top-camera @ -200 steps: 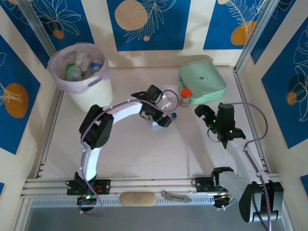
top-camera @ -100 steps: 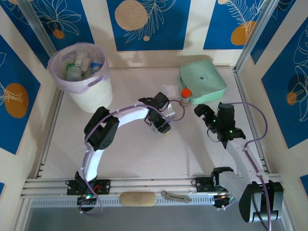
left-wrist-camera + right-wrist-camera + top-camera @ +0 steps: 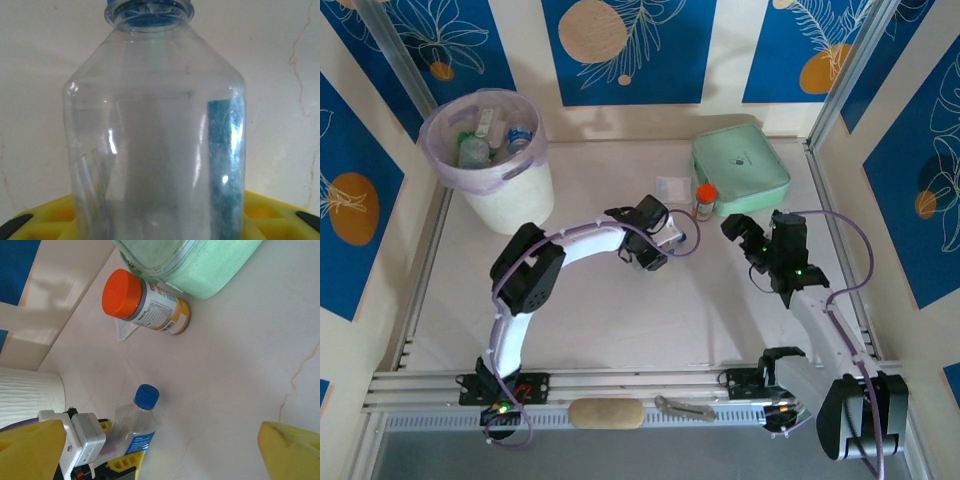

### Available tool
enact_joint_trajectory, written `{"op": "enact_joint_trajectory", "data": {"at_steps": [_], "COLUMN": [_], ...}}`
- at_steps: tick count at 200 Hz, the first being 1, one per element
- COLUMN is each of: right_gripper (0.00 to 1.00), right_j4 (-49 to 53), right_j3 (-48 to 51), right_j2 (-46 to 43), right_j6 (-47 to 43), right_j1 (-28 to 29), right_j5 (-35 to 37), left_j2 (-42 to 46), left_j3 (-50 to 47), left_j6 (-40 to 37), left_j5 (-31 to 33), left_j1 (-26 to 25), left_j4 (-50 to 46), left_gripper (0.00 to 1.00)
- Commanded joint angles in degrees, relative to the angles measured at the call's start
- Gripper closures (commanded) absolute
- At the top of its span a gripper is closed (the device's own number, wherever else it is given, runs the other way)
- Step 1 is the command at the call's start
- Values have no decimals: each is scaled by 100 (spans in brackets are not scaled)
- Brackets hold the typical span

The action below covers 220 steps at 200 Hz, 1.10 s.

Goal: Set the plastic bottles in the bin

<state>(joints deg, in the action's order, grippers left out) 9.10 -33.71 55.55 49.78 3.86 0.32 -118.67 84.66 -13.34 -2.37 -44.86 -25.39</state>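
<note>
A clear plastic bottle (image 3: 150, 140) with a blue cap (image 3: 149, 10) and a blue label lies on the table between the yellow fingers (image 3: 280, 212) of my left gripper (image 3: 160, 222), which is closing on its body. From above, this left gripper (image 3: 655, 245) is mid-table and the bottle's cap (image 3: 692, 238) points right. The right wrist view has the same bottle (image 3: 136, 427) in the left gripper's finger (image 3: 125, 463). My right gripper (image 3: 740, 232) hovers open to the bottle's right, holding nothing. The bin (image 3: 535, 135) at the far left holds several bottles (image 3: 475, 150).
An orange-capped jar (image 3: 705, 200) stands beside a mint-green case (image 3: 740, 170) at the back right, just beyond the bottle. A small clear scrap (image 3: 672, 187) lies left of the jar. A beige pad (image 3: 606, 413) and a metal tool (image 3: 685, 408) rest on the front rail.
My left gripper has shifted slightly toward the bottle and is closing from open onto its body. The right arm has barely moved.
</note>
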Motion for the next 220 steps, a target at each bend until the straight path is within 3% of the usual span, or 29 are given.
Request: {"op": "enact_joint_trajectory", "data": {"at_steps": [1,58,103,174,220], "right_gripper": [1,1,1,1,1], "right_j4": [-332,-1036,-1179,-1226,-1119], "right_j3": [19,-255,-796,-1203,-1268], "right_j2": [192,993,1741,2335,2294], "right_j6": [57,-10,-348,-487,-565], "right_j1": [175,811,1466,1855,1857], "right_j5": [-249,-469,-450,-475,-438], "left_j2": [448,2040,3069,3340,2808], "left_j3": [-397,-1535,-1484,422,2169], "left_j6": [197,1153,1589,1652,1489], "left_j5": [223,78,-324,-1134,-1037], "left_j1": [68,730,1498,3051,3862], "left_j4": [244,886,879,-350,-1246], "left_gripper": [54,59,60,60,57]}}
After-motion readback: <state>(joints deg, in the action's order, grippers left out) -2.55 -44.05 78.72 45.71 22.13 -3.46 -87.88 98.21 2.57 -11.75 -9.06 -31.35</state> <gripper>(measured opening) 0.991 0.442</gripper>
